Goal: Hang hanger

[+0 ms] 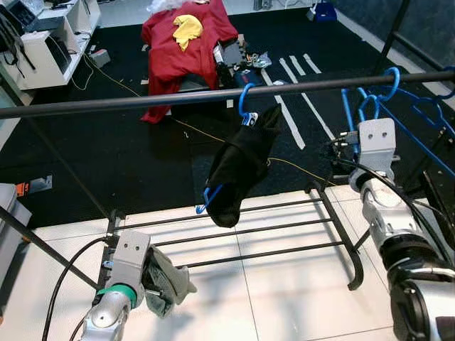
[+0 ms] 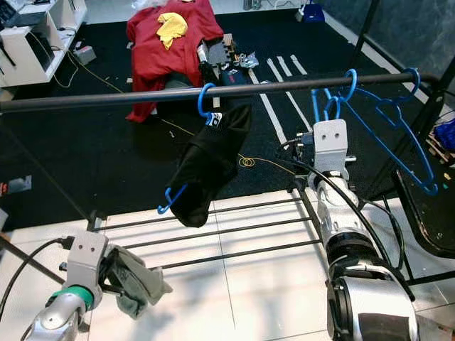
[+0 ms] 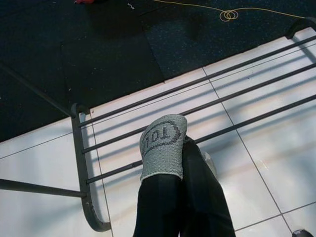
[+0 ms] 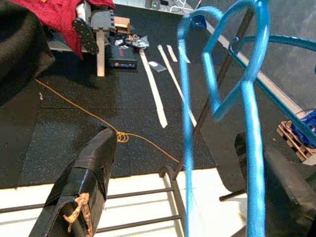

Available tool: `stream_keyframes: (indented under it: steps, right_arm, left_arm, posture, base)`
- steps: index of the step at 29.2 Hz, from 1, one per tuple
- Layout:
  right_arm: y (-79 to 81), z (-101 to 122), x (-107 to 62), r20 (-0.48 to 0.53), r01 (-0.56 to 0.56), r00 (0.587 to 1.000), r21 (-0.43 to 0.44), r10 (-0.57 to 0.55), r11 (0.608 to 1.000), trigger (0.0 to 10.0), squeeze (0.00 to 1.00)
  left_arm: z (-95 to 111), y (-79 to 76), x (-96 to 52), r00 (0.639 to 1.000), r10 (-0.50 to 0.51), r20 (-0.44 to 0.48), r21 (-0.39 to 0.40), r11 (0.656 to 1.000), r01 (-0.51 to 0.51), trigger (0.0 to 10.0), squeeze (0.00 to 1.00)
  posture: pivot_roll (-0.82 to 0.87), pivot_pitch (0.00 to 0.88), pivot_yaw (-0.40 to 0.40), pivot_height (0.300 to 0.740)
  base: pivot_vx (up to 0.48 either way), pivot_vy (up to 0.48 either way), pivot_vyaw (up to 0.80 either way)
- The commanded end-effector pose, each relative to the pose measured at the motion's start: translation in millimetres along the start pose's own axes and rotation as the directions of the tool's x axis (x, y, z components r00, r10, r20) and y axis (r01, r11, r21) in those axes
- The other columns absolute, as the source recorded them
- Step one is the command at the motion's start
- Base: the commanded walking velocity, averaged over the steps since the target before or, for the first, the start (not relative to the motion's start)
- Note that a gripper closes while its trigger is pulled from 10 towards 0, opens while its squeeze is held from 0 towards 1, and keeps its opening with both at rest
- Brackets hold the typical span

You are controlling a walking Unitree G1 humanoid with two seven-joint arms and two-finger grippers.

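Where the black rail [image 1: 142, 101] crosses the head views, several blue hangers [image 2: 384, 114] sit with their hooks over its right-hand end, bunched together and tilted. The right gripper [image 4: 182, 197] is raised just beside them; the wrist view shows its two black fingers [image 4: 84, 187] standing apart with blue hanger wire running between them, so the jaws are open around the wire rather than clamped on it. I cannot tell whether either finger touches the wire.

Further left along the same rail, another blue hanger [image 1: 245, 99] hangs by its hook and carries a black garment [image 1: 238, 167], which droops at a slant; the hanger's lower blue end pokes out below the cloth.

Low on the robot's left side, the left gripper [image 3: 170, 163] has a grey knitted cover with dark lettering over one fingertip, held above the white tiled floor [image 1: 284, 298]. Beneath both arms lies the rack's base [image 1: 249, 231], a set of thin black bars over the tiles.

Beyond the rack, the floor turns to dark matting [image 1: 106, 156], with a yellow cable [image 2: 245, 162] looping across it. A red cloth [image 1: 178, 50] is draped over something farther back, with a yellow cloth [image 1: 188, 28] lying on top. White strips [image 1: 291, 71] lie on the mat near assorted clutter, and white furniture [image 1: 43, 50] stands at the far left.
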State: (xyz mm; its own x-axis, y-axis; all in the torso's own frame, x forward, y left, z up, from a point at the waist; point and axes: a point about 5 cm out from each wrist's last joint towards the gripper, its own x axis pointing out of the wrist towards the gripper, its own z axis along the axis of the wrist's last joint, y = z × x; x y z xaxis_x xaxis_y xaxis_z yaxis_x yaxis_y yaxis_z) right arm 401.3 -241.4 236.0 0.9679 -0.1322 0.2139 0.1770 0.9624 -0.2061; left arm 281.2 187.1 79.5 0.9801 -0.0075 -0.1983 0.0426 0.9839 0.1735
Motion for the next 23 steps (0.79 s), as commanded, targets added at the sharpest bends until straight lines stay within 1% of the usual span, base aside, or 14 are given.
stream_keyframes:
  steps: [1, 3, 4, 6, 9, 17, 19, 20, 21, 22, 23]
  right_arm:
    - [2.5, 1.5, 1.1, 0.006, 0.003, 1.000, -0.018, -0.002, 1.000, 10.0, 0.00]
    - [0.4, 3.2, 1.7, 0.012, 0.018, 1.000, -0.027, -0.017, 0.999, 10.0, 0.00]
    - [-4.4, 4.4, 2.4, 0.010, 0.057, 0.998, -0.058, -0.056, 0.997, 10.0, 0.00]
    - [-12.8, 3.8, 3.0, -0.009, 0.109, 0.994, -0.078, -0.110, 0.991, 10.0, 0.00]
    - [-15.5, 2.8, 3.1, -0.019, 0.116, 0.993, -0.066, -0.117, 0.991, 10.0, 0.00]
    - [-19.9, 4.4, 4.1, -0.023, 0.107, 0.994, -0.088, -0.110, 0.990, 10.0, 0.00]
    - [-21.1, 5.6, 4.7, -0.024, 0.103, 0.994, -0.082, -0.105, 0.991, 9.4, 0.00]
    - [-21.0, 6.0, 5.1, -0.026, 0.098, 0.995, -0.081, -0.100, 0.992, 5.3, 0.00]
    - [-20.7, 6.2, 5.4, -0.027, 0.095, 0.995, -0.078, -0.097, 0.992, 4.7, 0.00]
    - [-20.4, 6.3, 5.5, -0.028, 0.093, 0.995, -0.077, -0.096, 0.993, 4.7, 0.00]
    - [-20.2, 6.2, 5.7, -0.030, 0.094, 0.995, -0.083, -0.097, 0.992, 0.1, 0.00]
  left_arm:
    - [-8.9, 2.9, -5.1, 0.999, 0.014, -0.037, -0.007, 1.000, -0.014, 10.0, 0.00]
    - [-9.3, 2.5, -5.4, 0.999, 0.012, -0.038, -0.008, 1.000, -0.013, 10.0, 0.00]
    - [-9.5, 2.1, -5.5, 0.999, 0.010, -0.039, -0.008, 1.000, -0.010, 10.0, 0.00]
    - [-9.4, 1.0, -4.8, 0.999, 0.002, -0.040, -0.006, 1.000, -0.002, 10.0, 0.00]
    - [-8.8, 0.3, -3.7, 0.999, -0.004, -0.039, -0.004, 1.000, 0.004, 10.0, 0.00]
    - [-6.6, 0.2, -1.1, 0.999, -0.008, -0.035, 0.001, 1.000, 0.008, 10.0, 0.00]
    - [-6.9, 0.9, -1.5, 0.999, -0.006, -0.035, 0.001, 1.000, 0.006, 10.0, 0.00]
    - [-7.4, 1.4, -2.2, 0.999, -0.004, -0.037, 0.002, 1.000, 0.004, 10.0, 0.00]
    - [-7.8, 1.8, -2.6, 0.999, -0.002, -0.038, 0.002, 1.000, 0.002, 10.0, 0.00]
    - [-8.0, 2.0, -2.9, 0.999, -0.001, -0.039, 0.003, 1.000, 0.001, 10.0, 0.00]
    - [-8.2, 2.1, -3.3, 0.999, 0.000, -0.040, 0.003, 1.000, 0.000, 10.0, 0.00]
  posture:
    - [-0.09, 0.190, 0.105, 0.740]
    - [-0.09, 0.190, 0.105, 0.740]
    - [-0.09, 0.190, 0.107, 0.740]
    - [-0.10, 0.189, 0.112, 0.740]
    - [-0.10, 0.189, 0.112, 0.740]
    - [-0.10, 0.178, 0.120, 0.740]
    - [-0.10, 0.176, 0.118, 0.740]
    - [-0.10, 0.175, 0.117, 0.740]
    - [-0.10, 0.175, 0.117, 0.740]
    - [-0.10, 0.175, 0.117, 0.740]
    - [-0.09, 0.175, 0.115, 0.740]
  base:
    - [0.000, 0.000, 0.00]
    - [0.000, 0.000, 0.00]
    - [0.000, 0.000, 0.00]
    - [0.000, 0.000, 0.00]
    - [0.000, 0.000, 0.00]
    - [0.000, 0.000, 0.00]
    - [0.000, 0.000, 0.00]
    - [0.000, 0.000, 0.00]
    - [0.000, 0.000, 0.00]
    - [0.000, 0.000, 0.00]
    - [0.000, 0.000, 0.00]
